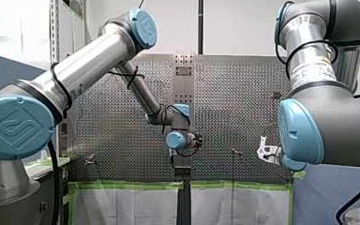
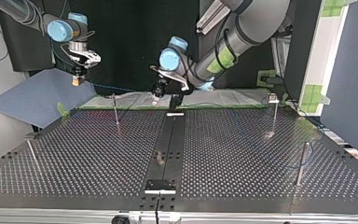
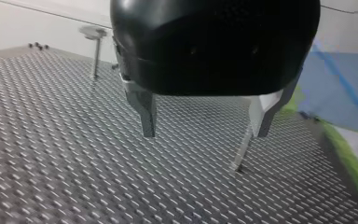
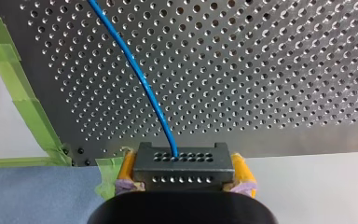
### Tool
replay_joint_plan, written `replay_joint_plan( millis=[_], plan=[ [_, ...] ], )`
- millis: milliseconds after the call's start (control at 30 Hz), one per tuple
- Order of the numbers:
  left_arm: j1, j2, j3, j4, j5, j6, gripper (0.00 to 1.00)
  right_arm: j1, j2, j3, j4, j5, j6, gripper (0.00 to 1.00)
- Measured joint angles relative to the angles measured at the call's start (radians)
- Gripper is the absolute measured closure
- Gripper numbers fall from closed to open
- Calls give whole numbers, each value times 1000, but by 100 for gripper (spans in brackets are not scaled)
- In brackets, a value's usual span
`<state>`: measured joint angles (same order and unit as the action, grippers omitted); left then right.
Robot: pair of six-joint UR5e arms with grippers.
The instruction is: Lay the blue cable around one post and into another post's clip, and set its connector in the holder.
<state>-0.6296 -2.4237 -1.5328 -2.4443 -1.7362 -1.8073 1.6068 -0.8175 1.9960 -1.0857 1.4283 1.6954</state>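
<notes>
off the table's [image 2: 261, 158] far corner at the top view's left, my right gripper [image 2: 78, 80] is clamped on the dark connector [image 4: 182, 161], with its yellow pads [image 4: 242, 169] pressing on two opposite sides. the blue cable [image 4: 142, 79] leaves the connector's face and curves away over the holes ahead of the gripper. my left gripper [image 3: 204, 119] hangs above the table near its far middle, metal fingers [image 3: 145, 112] wide apart, holding nothing. a thin post [image 3: 241, 151] stands beyond one finger.
</notes>
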Motion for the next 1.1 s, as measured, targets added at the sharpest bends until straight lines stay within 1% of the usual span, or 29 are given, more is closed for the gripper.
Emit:
replay_joint_plan(
  millis=[133,400,533,867,967,1100],
  plan=[
    [4,-40,-15,40,-4,14,0,0,0,0,-1,0,0,100],
    [0,-110,-14,110,-3,43,0,1,0,0,-1,0,0,100],
    [-4,-148,-11,138,6,47,0,1,0,-2,-1,0,0,100],
    [-7,-232,-4,140,11,49,0,1,0,-3,0,0,1,100],
    [-9,-259,7,135,11,49,0,1,0,-3,0,0,0,100],
    [-13,-298,37,112,11,47,0,2,0,-3,0,0,0,100]
  ],
)
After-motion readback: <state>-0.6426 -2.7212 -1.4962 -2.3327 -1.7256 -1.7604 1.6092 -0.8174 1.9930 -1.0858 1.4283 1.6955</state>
